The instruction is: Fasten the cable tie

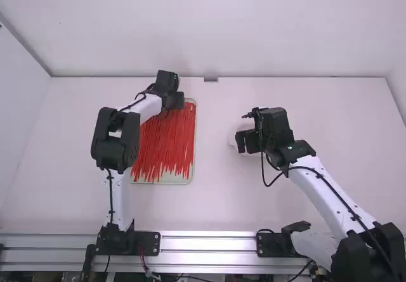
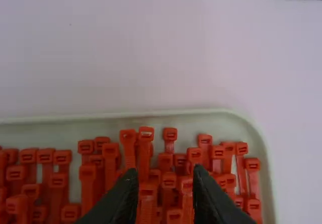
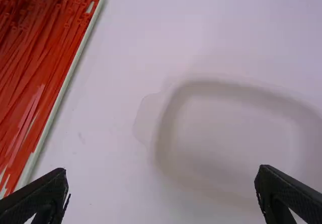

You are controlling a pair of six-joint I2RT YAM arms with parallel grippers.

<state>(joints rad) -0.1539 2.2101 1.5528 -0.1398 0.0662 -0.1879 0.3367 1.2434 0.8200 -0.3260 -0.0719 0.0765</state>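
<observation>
Left wrist view shows cable-tie heads (image 2: 146, 143) under the parted left hand (image 2: 164, 171).

Unfastened red cable ties (image 1: 166, 144) heaped in tray (image 1: 192, 144)

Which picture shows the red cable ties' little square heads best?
The left wrist view: the cable ties lie close up, each head clear. The high view shows them as thin strips from far above; the right wrist view shows long strands with tiny heads.

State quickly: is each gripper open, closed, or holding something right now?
Left gripper: open, nothing held, over the orange cable ties.
Right gripper: wide open, empty, above a white container.
</observation>
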